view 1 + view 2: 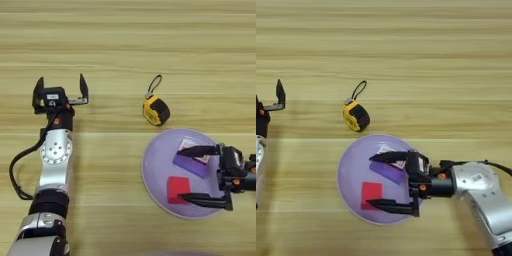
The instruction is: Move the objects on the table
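A round lilac plate (157, 170) lies on the table (125, 40) at the lower right. On it rest a small red cube (178, 188) and, just behind it, a purple block (191, 165) with a white-red label. My right gripper (374, 180) hovers over the plate, open, its upper finger over the purple block and its lower finger at the cube's near edge. A yellow-and-black tape measure (156, 110) with a black cord loop lies beyond the plate. My left gripper (61, 84) stands open at the left, holding nothing.
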